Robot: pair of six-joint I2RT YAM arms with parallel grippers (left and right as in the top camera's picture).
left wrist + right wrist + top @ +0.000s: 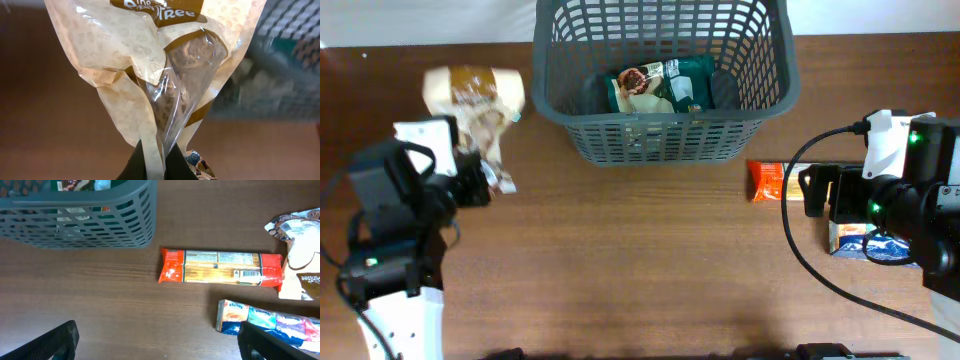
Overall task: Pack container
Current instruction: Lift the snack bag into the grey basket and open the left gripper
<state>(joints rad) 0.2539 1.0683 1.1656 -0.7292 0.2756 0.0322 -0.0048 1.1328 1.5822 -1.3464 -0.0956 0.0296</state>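
Note:
The dark grey lattice basket stands at the table's back centre, with a green packet inside. It also shows in the right wrist view and blurred in the left wrist view. My left gripper is shut on the lower end of a cream and brown bag, left of the basket. In the left wrist view the fingers pinch the bag. My right gripper is open and empty, with bare table between its fingers.
An orange-red long packet lies right of the basket. A blue tissue pack lies beside my right finger. A second cream bag with a patterned end lies at the far right. The patterned end of the held bag shows by my left gripper.

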